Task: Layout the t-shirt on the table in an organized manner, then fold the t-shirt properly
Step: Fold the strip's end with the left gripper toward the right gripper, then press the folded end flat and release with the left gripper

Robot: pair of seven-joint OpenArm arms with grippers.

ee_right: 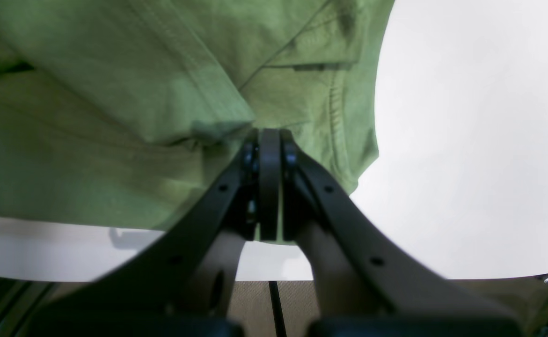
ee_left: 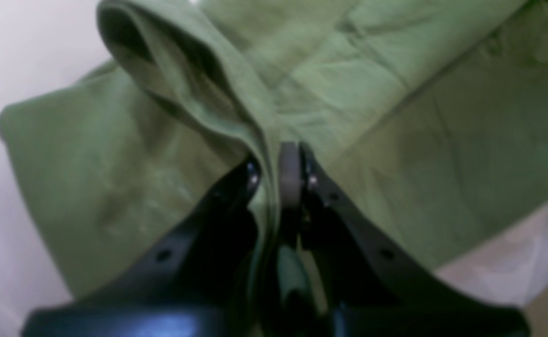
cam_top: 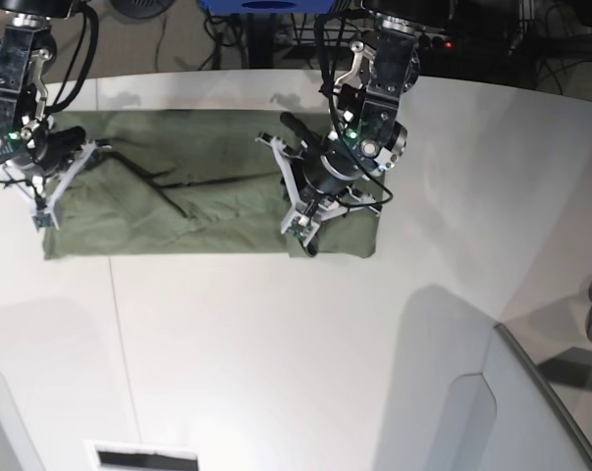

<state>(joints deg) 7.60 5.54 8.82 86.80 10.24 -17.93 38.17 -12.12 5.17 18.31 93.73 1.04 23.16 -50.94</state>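
Olive cotton t-shirt (cam_top: 197,196) lies as folded band across white desk (cam_top: 276,334). Left pincer (ee_left: 276,175) pinches fold near band's end; right pincer (ee_right: 269,145) clamps opposite edge. Advice: lift together, hold cloth taut, lay edges square.

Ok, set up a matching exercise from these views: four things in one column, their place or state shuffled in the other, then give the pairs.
Things:
1. left pincer
2. right pincer
3. t-shirt
4. table

Place or state:
A. white, bare in front of the cloth
B. shut on a raised fold of green cloth, on the right of the base view
C. olive green, spread as a wide band across the table
D. shut at the cloth's end, on the left of the base view

Pairs: 1-B, 2-D, 3-C, 4-A
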